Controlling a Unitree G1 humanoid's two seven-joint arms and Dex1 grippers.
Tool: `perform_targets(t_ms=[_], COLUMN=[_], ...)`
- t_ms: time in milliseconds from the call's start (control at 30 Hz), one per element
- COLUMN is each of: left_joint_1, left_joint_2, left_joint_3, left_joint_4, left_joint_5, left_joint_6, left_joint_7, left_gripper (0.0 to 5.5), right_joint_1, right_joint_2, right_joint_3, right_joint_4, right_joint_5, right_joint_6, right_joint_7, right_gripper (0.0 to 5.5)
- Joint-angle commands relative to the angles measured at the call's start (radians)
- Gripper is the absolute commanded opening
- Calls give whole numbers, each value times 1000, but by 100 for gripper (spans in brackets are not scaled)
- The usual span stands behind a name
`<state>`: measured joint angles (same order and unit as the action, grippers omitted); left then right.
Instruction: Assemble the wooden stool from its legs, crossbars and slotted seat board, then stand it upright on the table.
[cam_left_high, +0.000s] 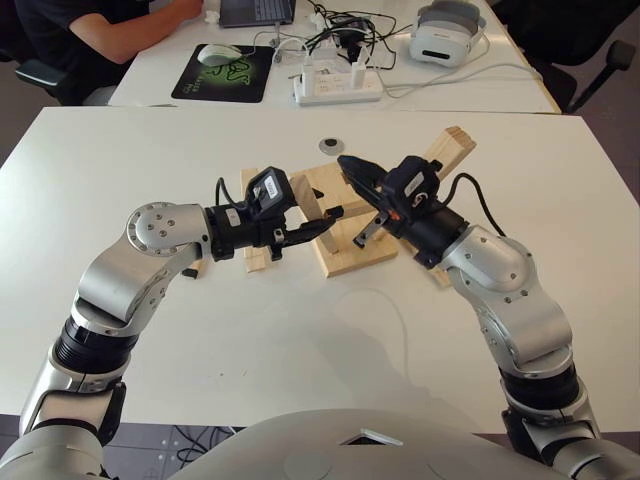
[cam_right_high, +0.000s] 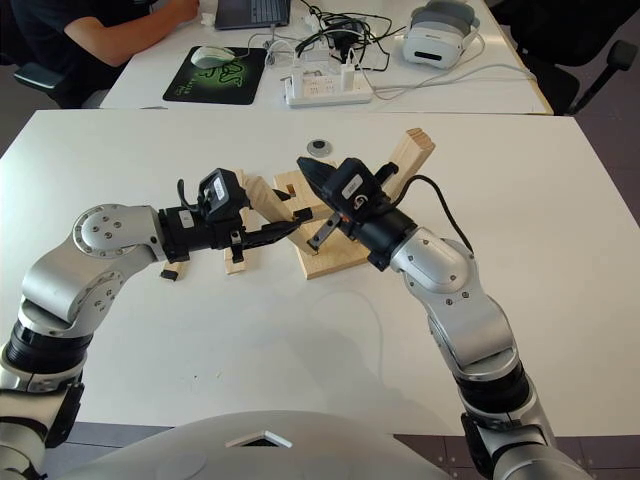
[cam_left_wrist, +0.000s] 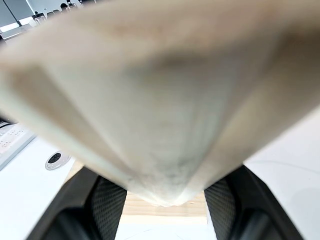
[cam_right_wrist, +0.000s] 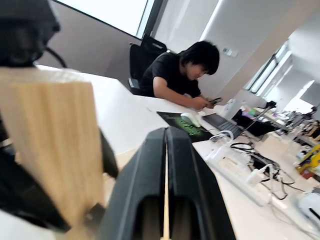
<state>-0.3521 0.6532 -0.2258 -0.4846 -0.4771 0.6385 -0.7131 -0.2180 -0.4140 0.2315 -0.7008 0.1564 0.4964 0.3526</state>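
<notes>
Left eye view: left gripper (cam_left_high: 316, 224) sits mid-table, its fingers clamped on a stool leg (cam_left_wrist: 165, 100) of the part-built frame. Just to the right, the seat board (cam_left_high: 352, 258) lies flat on the white table (cam_left_high: 120, 160). Right gripper (cam_left_high: 346, 163) hovers over the board's far edge, fingers pressed together. Another wooden bar (cam_left_high: 452, 148) angles upward, far right.

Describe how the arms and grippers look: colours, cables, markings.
Left arm and right arm: rounded silver-grey shells, black joint rings, a screw-ringed round cap on the left. Black boxy modules at the wrists. Left gripper and right gripper are black, two tapered fingers each. A black cable loops off the right wrist; orange mark on its module, white label on the left's.
</notes>
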Motion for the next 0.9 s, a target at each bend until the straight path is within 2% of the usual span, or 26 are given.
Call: perform_targets(t_ms=[33,167,267,333,467,667,700,800,867,900], left_joint_1=[35,18,13,12,20,25,23,14,2,3], left_joint_2=[27,24,24,22,21,16,15,18,20,25], left_joint_3=[-28,-32,-29,-30,-27,-23,-24,-24,-25,-23], left_joint_4=[43,45,42,44,41,41,44,53,64,66], left_joint_5=[28,26,25,26,28,32,33,35,37,39], left_joint_6=[77,84,89,91,93,93,92,88,83,80], left_joint_7=[-7,-14,-18,-20,-16,-5,-5,-9,-20,-25], left_gripper=[207,207,207,207,207,207,207,207,207,207], right_joint_1=[-3,75,98,87,23,-16,-6,67,103,102], right_joint_2=[-6,-150,-173,-143,-37,14,1,-130,-173,-163], right_joint_3=[-13,170,207,184,66,-7,13,188,223,204], right_joint_4=[22,112,110,101,83,70,75,137,138,127], right_joint_5=[-40,-156,-181,-174,-133,-102,-108,-192,-210,-192], right_joint_6=[-36,82,117,121,41,-28,-24,71,115,128], right_joint_7=[3,109,134,114,46,50,69,178,208,208], right_gripper=[0,0,0,0,0,0,0,0,0,0])
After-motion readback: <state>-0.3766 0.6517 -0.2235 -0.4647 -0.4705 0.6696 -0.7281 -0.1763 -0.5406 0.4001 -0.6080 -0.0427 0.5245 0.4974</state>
